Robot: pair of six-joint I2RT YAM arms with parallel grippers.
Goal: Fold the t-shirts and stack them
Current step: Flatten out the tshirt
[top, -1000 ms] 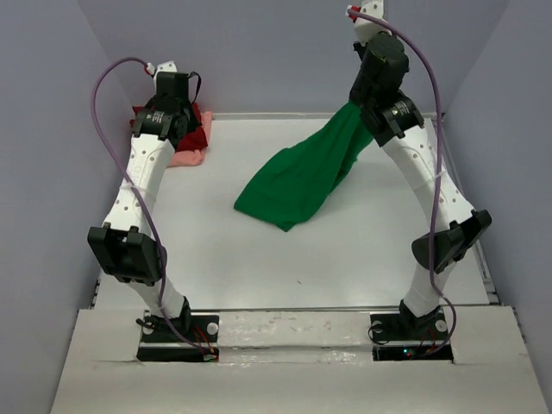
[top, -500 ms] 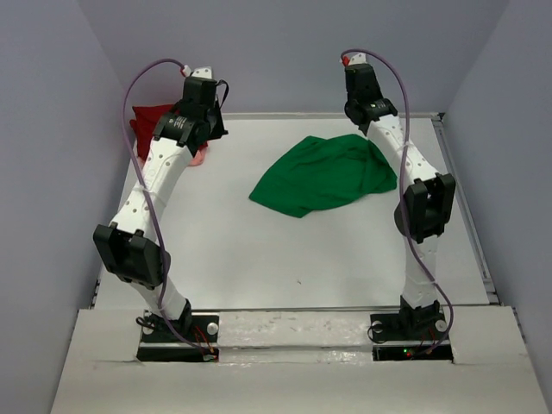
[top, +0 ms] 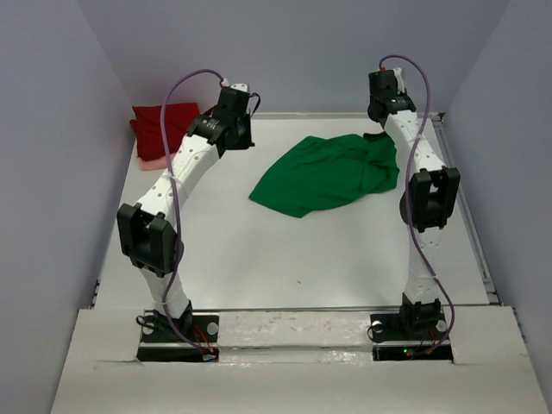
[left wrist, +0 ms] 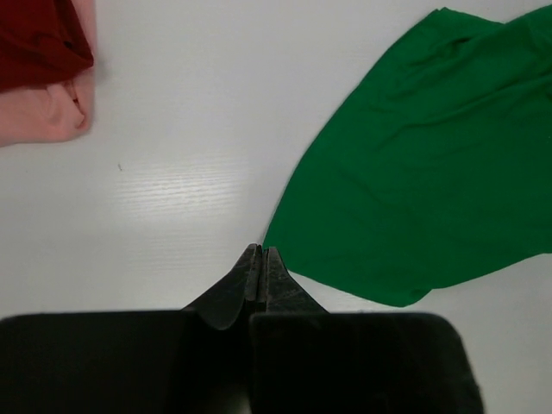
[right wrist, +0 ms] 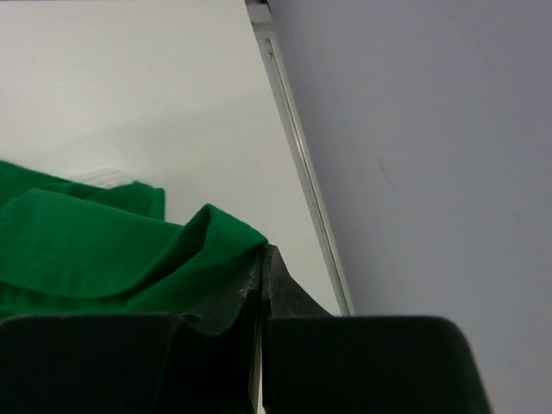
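A bright green t-shirt [top: 323, 177] lies crumpled on the white table [top: 259, 250] at the back right. My right gripper [top: 377, 134] is at the shirt's far right corner, shut on a fold of the green cloth [right wrist: 86, 250], which meets the fingertips [right wrist: 262, 250]. At the back left corner a dark red t-shirt [top: 159, 121] lies on top of a salmon pink one [top: 151, 160]. My left gripper [top: 244, 140] hangs between the pile and the green shirt, shut and empty [left wrist: 261, 250], just left of the green hem [left wrist: 431, 172]. The left wrist view also shows the red [left wrist: 34, 43] and pink [left wrist: 43, 112] cloth.
Grey walls enclose the table on three sides. A metal rail [right wrist: 302, 164] runs along the right edge, close to my right gripper. Bare white tabletop stretches from the shirts to the arm bases [top: 177, 328].
The right arm has lowered the hanging green shirt onto the table and moved toward the back right corner. The left arm has swung right, away from the red and pink pile.
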